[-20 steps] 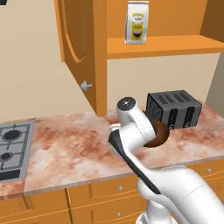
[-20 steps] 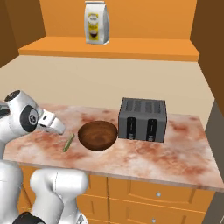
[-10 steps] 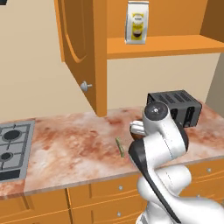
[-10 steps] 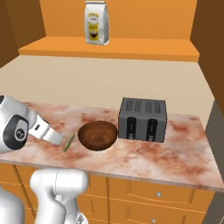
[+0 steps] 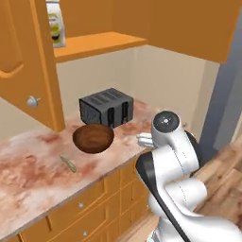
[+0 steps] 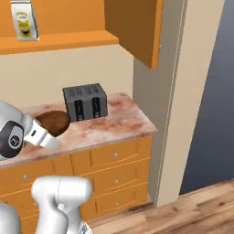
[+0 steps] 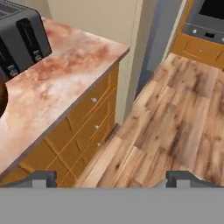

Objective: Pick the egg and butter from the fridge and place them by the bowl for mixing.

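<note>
1 bowl (image 5: 93,138), 1 toaster (image 5: 105,107), hand (image 7: 112,178) open.

Bowl (image 6: 54,122) is partly behind the arm's wrist in right base view, and in hand view just a dark sliver of it (image 7: 2,98) shows at the left edge. Toaster (image 7: 19,38) is cut by top-left corner in hand view; white bag (image 5: 56,26) on shelf cut by top edge in left base view. Gripper (image 7: 111,178): only fingertip stubs (image 7: 39,179) show above the bottom, set wide apart; small green thing (image 5: 68,163) on counter too small to ID.
</note>
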Robot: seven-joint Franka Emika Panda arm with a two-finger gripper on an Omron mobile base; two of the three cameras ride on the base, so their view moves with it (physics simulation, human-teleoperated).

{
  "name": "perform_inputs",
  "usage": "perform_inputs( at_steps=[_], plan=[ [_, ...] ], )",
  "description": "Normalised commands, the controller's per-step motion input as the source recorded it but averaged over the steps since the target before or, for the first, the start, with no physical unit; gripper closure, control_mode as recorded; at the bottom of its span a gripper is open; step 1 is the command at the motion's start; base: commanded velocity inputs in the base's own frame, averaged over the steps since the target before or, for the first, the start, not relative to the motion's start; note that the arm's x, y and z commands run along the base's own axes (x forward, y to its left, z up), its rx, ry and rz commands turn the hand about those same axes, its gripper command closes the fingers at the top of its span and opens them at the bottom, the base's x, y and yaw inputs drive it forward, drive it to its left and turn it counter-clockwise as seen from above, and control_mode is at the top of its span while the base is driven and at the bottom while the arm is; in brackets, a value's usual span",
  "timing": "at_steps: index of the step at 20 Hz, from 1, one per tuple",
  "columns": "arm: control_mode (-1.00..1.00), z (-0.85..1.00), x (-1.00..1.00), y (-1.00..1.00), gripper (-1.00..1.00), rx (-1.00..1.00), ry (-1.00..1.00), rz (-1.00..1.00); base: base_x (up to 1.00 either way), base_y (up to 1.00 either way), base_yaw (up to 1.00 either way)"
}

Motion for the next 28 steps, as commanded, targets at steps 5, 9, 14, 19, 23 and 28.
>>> perform_inputs(
  at_steps=[5, 9, 14, 19, 23, 28],
  plan=[
    [1.00, 0.00, 0.00, 0.00, -1.00, 0.00, 0.00, 0.00, -0.03, 0.00, -1.00],
    [1.00, 0.00, 0.00, 0.00, -1.00, 0.00, 0.00, 0.00, 0.00, 0.00, -1.00],
    [1.00, 0.00, 0.00, 0.00, -1.00, 0.00, 0.00, 0.00, 0.03, -0.31, -0.98],
    [1.00, 0.00, 0.00, 0.00, -1.00, 0.00, 0.00, 0.00, 0.69, -0.76, -0.63],
    [1.00, 0.00, 0.00, 0.00, -1.00, 0.00, 0.00, 0.00, 1.00, -0.55, -0.08],
    [1.00, 0.00, 0.00, 0.00, -1.00, 0.00, 0.00, 0.00, 1.00, -0.45, 0.00]
  ],
)
